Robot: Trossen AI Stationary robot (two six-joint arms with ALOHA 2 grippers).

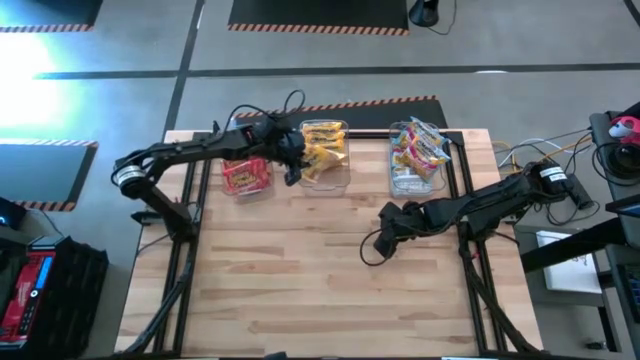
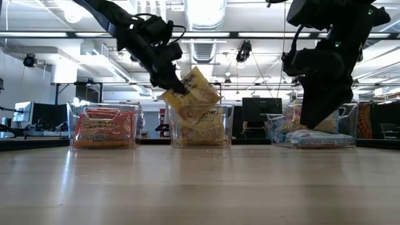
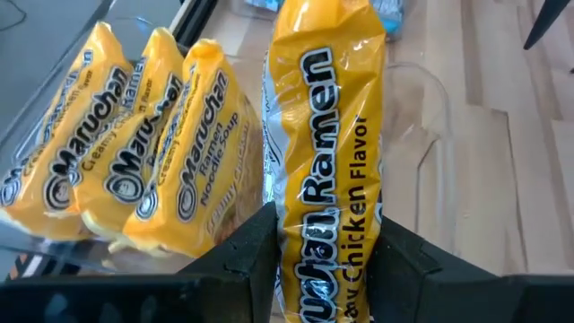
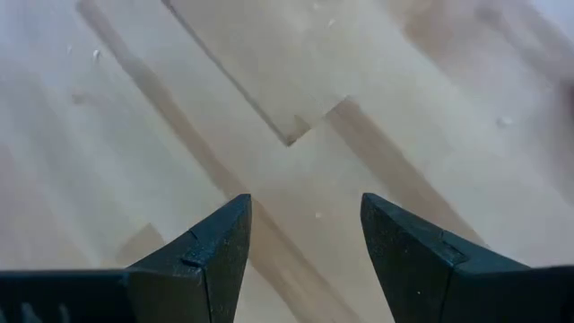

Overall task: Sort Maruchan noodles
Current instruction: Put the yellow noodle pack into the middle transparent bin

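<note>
Presently held: one yellow-orange crinkly plastic ramen packet [image 3: 325, 152], flat and glossy, printed "Ramen Chicken Flavor", pinched edge-on between the two dark fingers of the left gripper [image 3: 325, 260], jaws closed narrowly on its width. Hangs over the middle clear plastic bin [image 1: 326, 160], long axis running straight out from the fingers; in the low view tilted, upper corner raised above the bin's rim [image 2: 195, 87]. Stands beside three more yellow-orange packets [image 3: 134, 152], upright on edge, packed side by side in that bin, shiny and wrinkled.

Reaches from the table's left edge, left arm stretched across the red-filled clear bin [image 1: 245, 178], wrist bent down toward the middle bin. Holds flat red packets [image 2: 103, 128] stacked in that left bin. Holds pink-yellow multicoloured packets [image 1: 420, 152], piled loosely, in the right clear bin [image 1: 412, 180].

Hovers over bare pale butcher-block wooden table [image 1: 300, 270]: right gripper [image 4: 305, 238], angular dark fingers spread well apart, gripping nothing, arm folded in from the table's right side, elbow near the right bin.
</note>
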